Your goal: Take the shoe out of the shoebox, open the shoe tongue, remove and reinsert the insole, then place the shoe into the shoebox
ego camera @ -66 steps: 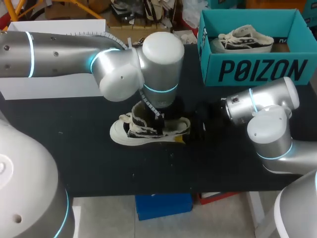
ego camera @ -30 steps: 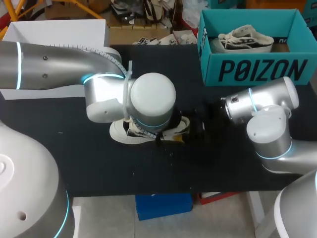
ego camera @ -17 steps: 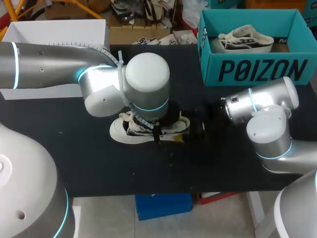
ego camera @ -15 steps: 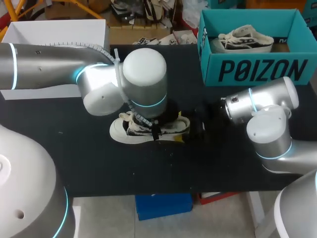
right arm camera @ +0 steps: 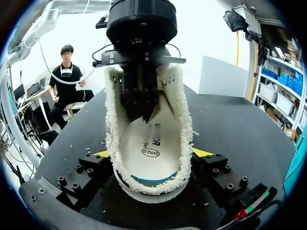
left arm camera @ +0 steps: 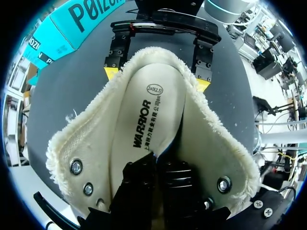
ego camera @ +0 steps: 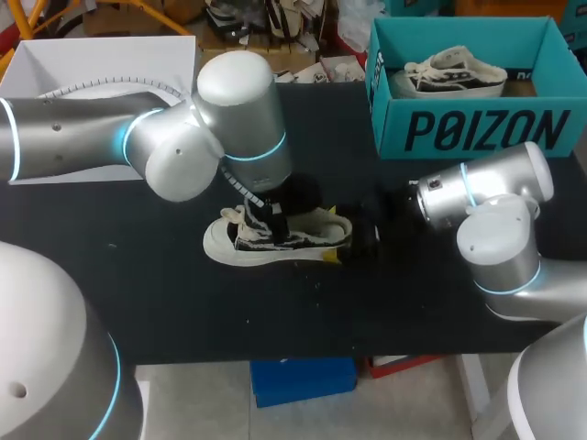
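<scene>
The shoe (ego camera: 275, 236) lies near the tabletop's (ego camera: 183, 302) middle, heel clamped by the right gripper (right arm camera: 151, 155). The left gripper (left arm camera: 156, 167), closed narrowly on the insole (left arm camera: 144, 120) inside, seems mid-removal; next it should draw the insole up and out smoothly.

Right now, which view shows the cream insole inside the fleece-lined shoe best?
The left wrist view: the cream insole shows along most of its length. The right wrist view shows the heel part; in the head view only its heel end shows inside the fleece-lined shoe.
</scene>
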### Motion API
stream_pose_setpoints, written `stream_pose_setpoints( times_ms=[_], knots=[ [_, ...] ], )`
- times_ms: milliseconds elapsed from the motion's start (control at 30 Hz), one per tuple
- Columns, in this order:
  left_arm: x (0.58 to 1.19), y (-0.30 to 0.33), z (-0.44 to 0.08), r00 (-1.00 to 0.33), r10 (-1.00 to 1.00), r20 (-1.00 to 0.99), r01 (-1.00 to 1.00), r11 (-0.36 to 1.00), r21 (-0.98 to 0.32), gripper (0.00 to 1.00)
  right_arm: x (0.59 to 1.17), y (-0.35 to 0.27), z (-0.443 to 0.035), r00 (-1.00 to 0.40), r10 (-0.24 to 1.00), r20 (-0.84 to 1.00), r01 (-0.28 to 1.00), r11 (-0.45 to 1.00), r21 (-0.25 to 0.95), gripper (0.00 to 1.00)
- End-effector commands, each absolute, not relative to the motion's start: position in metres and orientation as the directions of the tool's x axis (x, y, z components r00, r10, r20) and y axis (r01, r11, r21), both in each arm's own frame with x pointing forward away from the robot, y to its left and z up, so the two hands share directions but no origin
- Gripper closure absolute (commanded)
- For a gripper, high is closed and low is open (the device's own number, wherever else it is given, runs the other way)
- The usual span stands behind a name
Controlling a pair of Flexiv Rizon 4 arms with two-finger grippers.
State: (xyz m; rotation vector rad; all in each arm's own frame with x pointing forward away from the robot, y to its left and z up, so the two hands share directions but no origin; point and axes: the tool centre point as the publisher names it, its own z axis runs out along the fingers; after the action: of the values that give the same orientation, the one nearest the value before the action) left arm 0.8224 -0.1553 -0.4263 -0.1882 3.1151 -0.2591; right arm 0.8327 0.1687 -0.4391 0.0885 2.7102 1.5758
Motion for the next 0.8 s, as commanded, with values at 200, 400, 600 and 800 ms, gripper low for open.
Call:
stream_pose_setpoints(
  times_ms=[200,400,600,800],
  knots=[
    [0.821,-0.154,-0.457,-0.994,-0.095,0.049,-0.104,0.972,-0.212,1.00,0.832,0.167,-0.440,-0.998,0.052,0.024,0.047,0.494,0.868,1.00],
    [0.820,-0.155,-0.447,-0.994,-0.060,0.089,-0.080,0.967,-0.243,1.00,0.832,0.167,-0.440,-0.998,0.052,0.024,0.047,0.494,0.868,1.00],
    [0.818,-0.155,-0.437,-0.994,-0.038,0.101,-0.064,0.962,-0.267,1.00,0.832,0.167,-0.440,-0.998,0.052,0.024,0.047,0.494,0.868,1.00],
    [0.816,-0.153,-0.428,-0.994,-0.031,0.100,-0.058,0.958,-0.280,1.00,0.832,0.167,-0.440,-0.998,0.052,0.024,0.047,0.494,0.868,1.00]
  ],
)
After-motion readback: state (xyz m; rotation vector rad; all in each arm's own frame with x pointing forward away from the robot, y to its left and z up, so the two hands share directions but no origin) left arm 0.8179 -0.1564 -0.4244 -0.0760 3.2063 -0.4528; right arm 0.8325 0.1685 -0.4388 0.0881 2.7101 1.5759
